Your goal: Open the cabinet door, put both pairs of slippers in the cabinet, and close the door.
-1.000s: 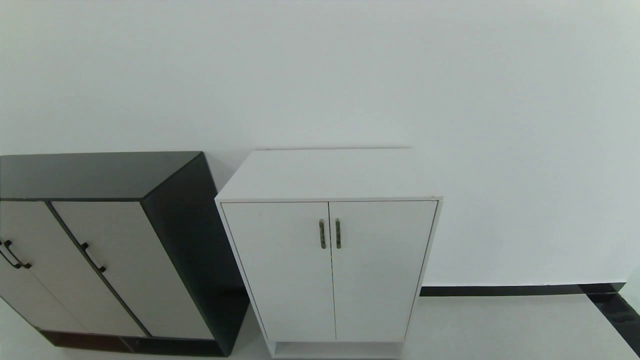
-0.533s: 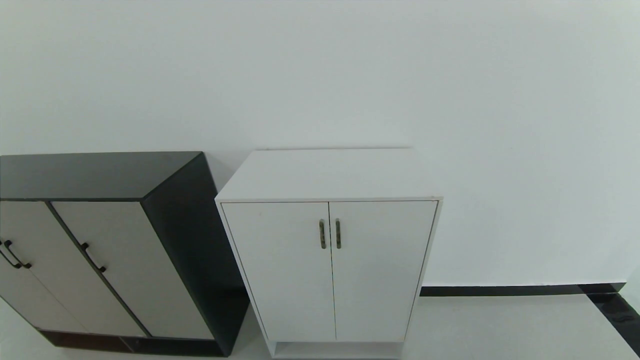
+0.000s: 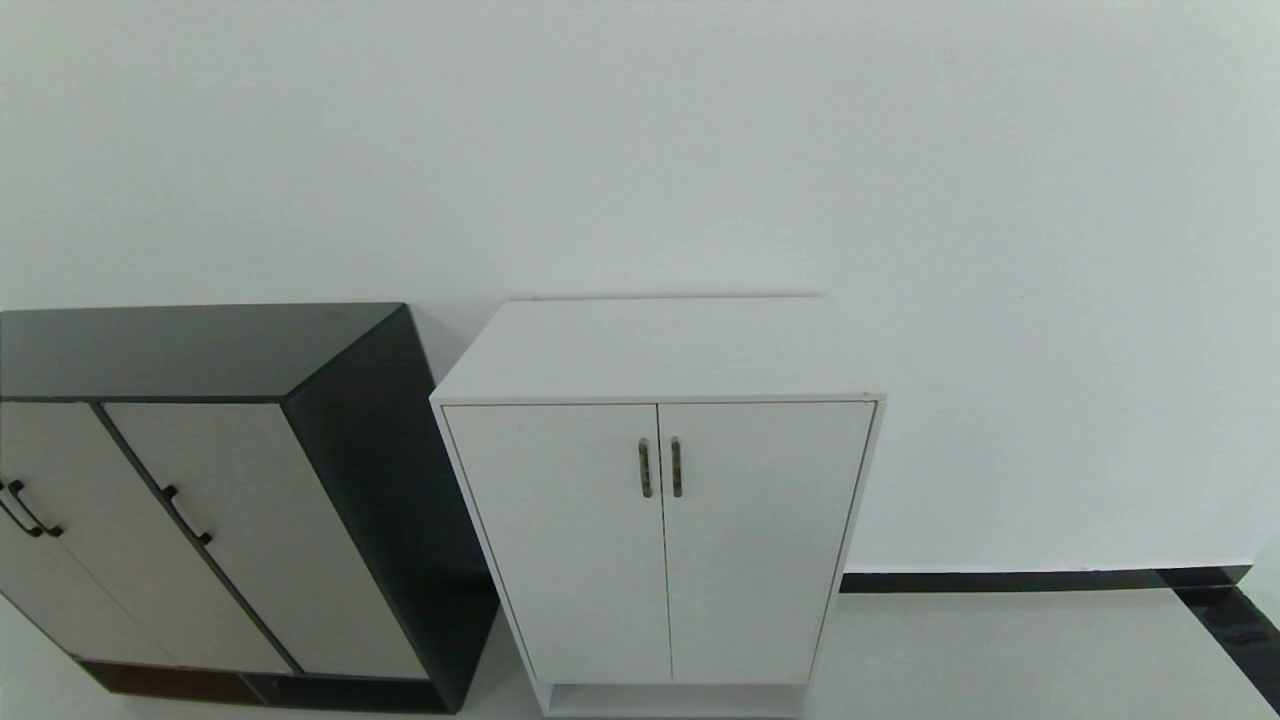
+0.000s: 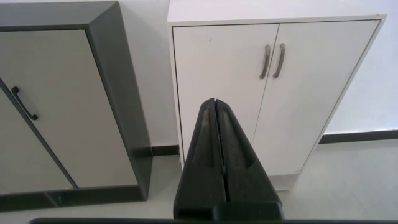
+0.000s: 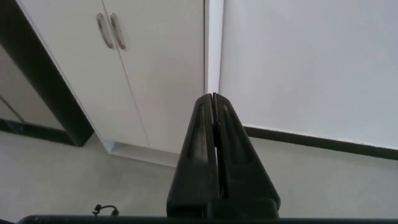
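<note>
Against the wall point(image 3: 640, 150): cabinet point(image 3: 570, 540), doors closed | left gripper point(image 4: 215, 102), right gripper point(image 5: 214, 98) pressed together (seemingly empty)

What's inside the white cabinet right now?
Nothing inside can be seen: both doors of the white cabinet are shut, their two handles side by side at the middle seam, so the interior is covered. A low open gap shows beneath the doors.

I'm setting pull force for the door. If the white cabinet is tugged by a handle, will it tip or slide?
Tipping seems unlikely: the white cabinet is broad and sits flat on its base. It might slide slightly, since the floor looks smooth. The slim metal handles look rigid, so they should not bend under the pull.
</note>
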Tool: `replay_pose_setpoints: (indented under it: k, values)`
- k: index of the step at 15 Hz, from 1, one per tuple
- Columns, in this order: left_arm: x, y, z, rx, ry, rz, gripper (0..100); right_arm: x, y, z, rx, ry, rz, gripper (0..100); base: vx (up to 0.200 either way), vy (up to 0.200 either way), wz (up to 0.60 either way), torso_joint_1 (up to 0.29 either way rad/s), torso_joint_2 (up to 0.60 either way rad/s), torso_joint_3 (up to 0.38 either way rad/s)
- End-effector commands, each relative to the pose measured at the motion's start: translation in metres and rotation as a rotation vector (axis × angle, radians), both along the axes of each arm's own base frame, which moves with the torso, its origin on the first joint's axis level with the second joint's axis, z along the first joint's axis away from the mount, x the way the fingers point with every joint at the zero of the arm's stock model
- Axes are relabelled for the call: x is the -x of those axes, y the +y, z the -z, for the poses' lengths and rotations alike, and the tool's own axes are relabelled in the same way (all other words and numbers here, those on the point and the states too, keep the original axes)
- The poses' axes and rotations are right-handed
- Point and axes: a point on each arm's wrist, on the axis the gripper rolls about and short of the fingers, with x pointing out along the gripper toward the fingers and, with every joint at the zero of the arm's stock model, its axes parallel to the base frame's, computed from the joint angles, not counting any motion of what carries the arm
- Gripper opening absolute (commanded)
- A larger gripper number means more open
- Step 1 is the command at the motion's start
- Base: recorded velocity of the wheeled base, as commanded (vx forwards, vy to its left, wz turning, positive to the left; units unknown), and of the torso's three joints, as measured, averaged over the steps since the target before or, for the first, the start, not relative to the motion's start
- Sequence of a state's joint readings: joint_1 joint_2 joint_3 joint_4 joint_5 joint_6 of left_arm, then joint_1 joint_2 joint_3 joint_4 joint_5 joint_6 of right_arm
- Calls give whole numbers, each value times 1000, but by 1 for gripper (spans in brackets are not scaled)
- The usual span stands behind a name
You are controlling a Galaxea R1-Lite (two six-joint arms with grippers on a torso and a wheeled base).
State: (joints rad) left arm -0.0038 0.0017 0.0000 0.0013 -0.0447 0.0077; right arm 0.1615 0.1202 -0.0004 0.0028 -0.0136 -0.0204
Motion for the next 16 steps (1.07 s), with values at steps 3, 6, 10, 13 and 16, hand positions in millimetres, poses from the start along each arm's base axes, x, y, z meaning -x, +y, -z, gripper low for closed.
replay_pose_setpoints:
  k: [3,6,10,13,16]
  values:
    - [0,0,0,0,0,-1,0,2,1,0,2,-22,83,0,0,0,0,0,0,0]
    - [0,0,0,0,2,-1,0,2,1,0,-9,-22,87,0,0,0,0,0,0,0]
    - [0,0,0,0,2,-1,0,4,2,1,2,-46,155,0,0,0,0,0,0,0]
    - [0,0,0,0,2,-1,0,9,2,2,-3,-120,160,0,0,0,0,0,0,0]
    - [0,0,0,0,-1,1,0,9,2,2,-2,-120,163,0,0,0,0,0,0,0]
